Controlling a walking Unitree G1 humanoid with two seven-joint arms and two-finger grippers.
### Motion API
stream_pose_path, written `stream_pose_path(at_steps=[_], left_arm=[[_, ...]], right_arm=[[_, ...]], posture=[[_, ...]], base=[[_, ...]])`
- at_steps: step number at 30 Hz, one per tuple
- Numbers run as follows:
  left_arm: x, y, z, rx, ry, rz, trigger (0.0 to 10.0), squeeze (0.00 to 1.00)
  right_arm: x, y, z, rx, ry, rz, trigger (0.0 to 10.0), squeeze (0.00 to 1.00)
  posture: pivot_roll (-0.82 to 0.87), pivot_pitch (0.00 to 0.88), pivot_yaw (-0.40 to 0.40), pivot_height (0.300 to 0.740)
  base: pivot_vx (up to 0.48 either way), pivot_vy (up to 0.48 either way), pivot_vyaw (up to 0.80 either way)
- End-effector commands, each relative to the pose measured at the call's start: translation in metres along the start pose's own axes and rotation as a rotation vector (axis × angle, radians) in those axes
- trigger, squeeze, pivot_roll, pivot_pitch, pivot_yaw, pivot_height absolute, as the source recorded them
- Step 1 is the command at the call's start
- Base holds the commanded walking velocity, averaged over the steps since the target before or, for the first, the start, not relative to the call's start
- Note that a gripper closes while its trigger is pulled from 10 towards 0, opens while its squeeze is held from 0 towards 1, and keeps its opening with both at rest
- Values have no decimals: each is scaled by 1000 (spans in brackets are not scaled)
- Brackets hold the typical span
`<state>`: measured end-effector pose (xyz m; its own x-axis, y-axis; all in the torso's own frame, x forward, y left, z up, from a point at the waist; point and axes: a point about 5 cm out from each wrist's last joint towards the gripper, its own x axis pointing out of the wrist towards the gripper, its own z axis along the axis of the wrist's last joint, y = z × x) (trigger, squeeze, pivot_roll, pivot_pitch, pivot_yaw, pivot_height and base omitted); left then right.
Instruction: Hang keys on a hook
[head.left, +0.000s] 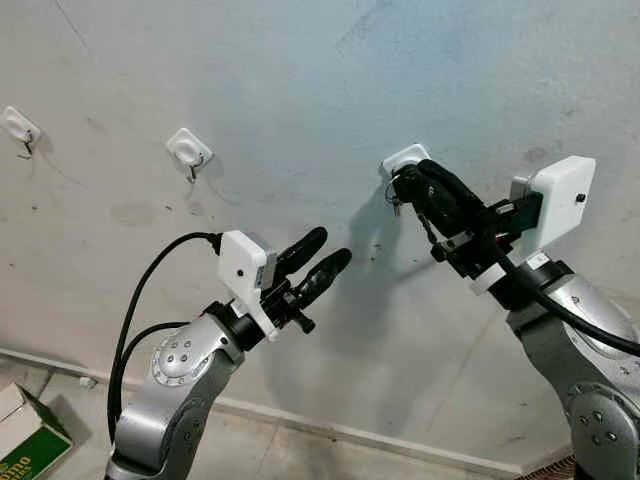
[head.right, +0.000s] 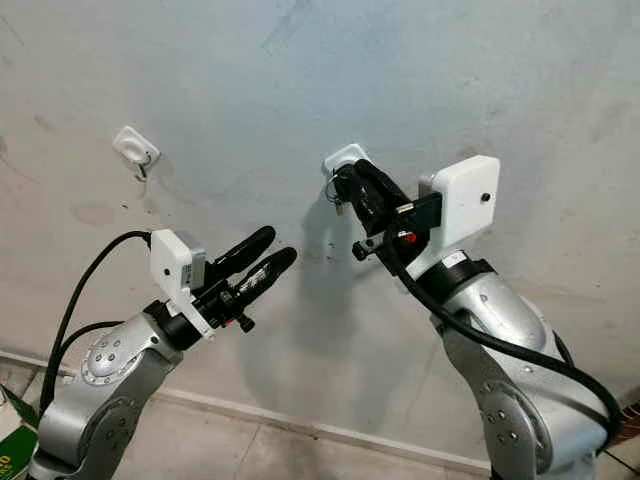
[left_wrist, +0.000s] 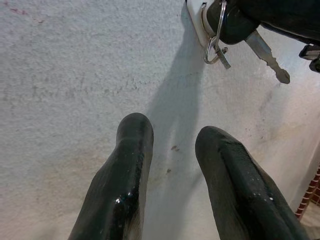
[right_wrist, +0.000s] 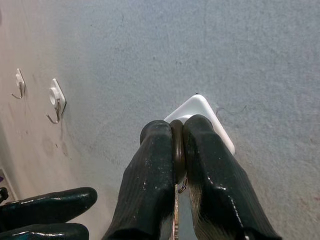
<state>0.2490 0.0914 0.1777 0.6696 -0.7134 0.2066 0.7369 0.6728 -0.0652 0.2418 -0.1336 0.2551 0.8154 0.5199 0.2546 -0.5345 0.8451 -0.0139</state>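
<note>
My right gripper (head.left: 408, 180) is raised against the wall, shut on the keys (left_wrist: 220, 42) right at a white adhesive hook (head.left: 400, 160). The ring (left_wrist: 214, 45) and a silver key (left_wrist: 267, 57) dangle just under the hook plate (right_wrist: 200, 112), the black key head pinched between the fingers (right_wrist: 155, 175). Whether the ring sits on the hook is hidden by the fingers. My left gripper (head.left: 325, 255) is lifted lower and to the left, open and holding nothing, pointing toward the same spot.
Two more white hooks are stuck on the grey wall, one (head.left: 189, 150) left of centre and one (head.left: 20, 127) at the far left. A green and white box (head.left: 25, 440) lies on the floor at the lower left, near the skirting.
</note>
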Motion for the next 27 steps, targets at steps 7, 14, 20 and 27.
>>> stream_pose_path(at_steps=[7, 14, 20, 27], left_arm=[[-1, -1, 3, 20, -7, 0, 10000, 0], [0, 0, 3, 22, -5, -4, 10000, 0], [0, 0, 2, 23, -2, -5, 10000, 0], [1, 0, 2, 24, -1, -7, 10000, 0]], right_arm=[[-8, -9, -17, 12, 67, -60, 10000, 0], [-21, -12, -32, 25, 121, -84, 10000, 0], [-25, -12, -36, 26, 131, -89, 10000, 0], [-23, -11, -37, 21, 124, -87, 10000, 0]], posture=[[-143, 43, 34, 740], [-144, 44, 36, 740], [-144, 45, 39, 740], [-143, 44, 40, 740]], base=[[0, 0, 0], [0, 0, 0], [0, 0, 0], [0, 0, 0]])
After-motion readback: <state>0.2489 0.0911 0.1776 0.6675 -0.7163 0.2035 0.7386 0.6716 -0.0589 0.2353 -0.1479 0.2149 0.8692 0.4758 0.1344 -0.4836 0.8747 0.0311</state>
